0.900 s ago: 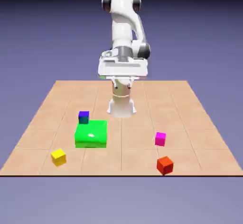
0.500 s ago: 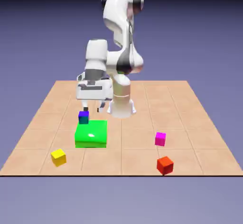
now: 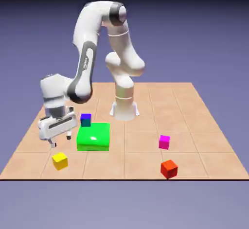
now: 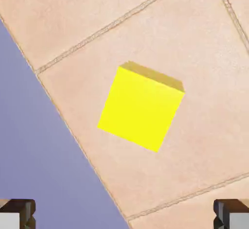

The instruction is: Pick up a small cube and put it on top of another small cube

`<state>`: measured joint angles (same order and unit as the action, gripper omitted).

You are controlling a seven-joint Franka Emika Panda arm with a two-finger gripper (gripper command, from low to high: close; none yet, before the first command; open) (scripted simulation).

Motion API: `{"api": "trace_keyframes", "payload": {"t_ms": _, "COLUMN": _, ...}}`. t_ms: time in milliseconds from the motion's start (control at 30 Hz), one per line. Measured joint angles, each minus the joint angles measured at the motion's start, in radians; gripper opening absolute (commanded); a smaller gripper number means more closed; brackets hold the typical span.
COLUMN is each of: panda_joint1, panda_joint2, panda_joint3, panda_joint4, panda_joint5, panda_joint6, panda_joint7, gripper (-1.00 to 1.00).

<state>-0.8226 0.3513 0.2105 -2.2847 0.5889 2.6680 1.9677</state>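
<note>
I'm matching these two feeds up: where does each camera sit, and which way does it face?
Exterior view: fixed, across the table and above, facing the arm; shows the whole arm, the hand above the yellow cube, and the magenta cube.
Hand view: on the hand, looking down along its fingertips, which stand wide apart at the bottom edge.
Shared: the yellow cube and the table.

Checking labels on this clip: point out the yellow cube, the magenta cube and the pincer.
yellow cube [image 4: 141,109]: hand view, on its top face.
magenta cube [image 3: 164,142]: exterior view, on its front face.
pincer [image 3: 59,140]: exterior view, midway between its fingertips.
</note>
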Motion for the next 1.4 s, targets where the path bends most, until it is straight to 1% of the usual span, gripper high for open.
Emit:
{"api": "trace_keyframes", "payload": {"t_ms": 100, "panda_joint1": -0.041, "panda_joint2": 0.045, "panda_joint3": 0.01, "panda_joint4": 0.026, "panda_joint5": 0.029, "panda_joint6": -0.018, "panda_joint7": 0.06, "gripper": 0.0}}
{"api": "trace_keyframes", "payload": {"t_ms": 267, "panda_joint1": -0.033, "panda_joint2": 0.226, "panda_joint3": 0.048, "panda_joint4": 0.087, "panda_joint5": 0.073, "panda_joint6": 0.11, "panda_joint7": 0.008, "gripper": 0.0}}
{"api": "trace_keyframes", "payload": {"t_ms": 300, "panda_joint1": -0.033, "panda_joint2": 0.229, "panda_joint3": 0.048, "panda_joint4": 0.087, "panda_joint5": 0.073, "panda_joint6": 0.112, "panda_joint7": 0.007, "gripper": -1.0}}
{"api": "trace_keyframes", "payload": {"t_ms": 367, "panda_joint1": -0.033, "panda_joint2": 0.229, "panda_joint3": 0.049, "panda_joint4": 0.087, "panda_joint5": 0.073, "panda_joint6": 0.113, "panda_joint7": 0.007, "gripper": -1.0}}
{"api": "trace_keyframes", "payload": {"t_ms": 533, "panda_joint1": -0.041, "panda_joint2": 0.048, "panda_joint3": 0.011, "panda_joint4": 0.027, "panda_joint5": 0.03, "panda_joint6": -0.015, "panda_joint7": 0.059, "gripper": -1.0}}
{"api": "trace_keyframes", "payload": {"t_ms": 867, "panda_joint1": 0.319, "panda_joint2": -0.239, "panda_joint3": 0.271, "panda_joint4": -0.234, "panda_joint5": 0.08, "panda_joint6": -0.135, "panda_joint7": -0.183, "gripper": -1.0}}
{"api": "trace_keyframes", "payload": {"t_ms": 933, "panda_joint1": 0.419, "panda_joint2": -0.297, "panda_joint3": 0.324, "panda_joint4": -0.287, "panda_joint5": 0.09, "panda_joint6": -0.159, "panda_joint7": -0.232, "gripper": -1.0}}
{"api": "trace_keyframes", "payload": {"t_ms": 1133, "panda_joint1": 0.593, "panda_joint2": -0.455, "panda_joint3": 0.469, "panda_joint4": -0.432, "panda_joint5": 0.119, "panda_joint6": -0.226, "panda_joint7": -0.368, "gripper": -1.0}}
{"api": "trace_keyframes", "payload": {"t_ms": 1167, "panda_joint1": 0.593, "panda_joint2": -0.455, "panda_joint3": 0.469, "panda_joint4": -0.432, "panda_joint5": 0.119, "panda_joint6": -0.226, "panda_joint7": -0.368, "gripper": -1.0}}
{"api": "trace_keyframes", "payload": {"t_ms": 1400, "panda_joint1": 0.656, "panda_joint2": -0.202, "panda_joint3": 0.457, "panda_joint4": -0.433, "panda_joint5": 0.106, "panda_joint6": 0.033, "panda_joint7": -0.373, "gripper": -1.0}}
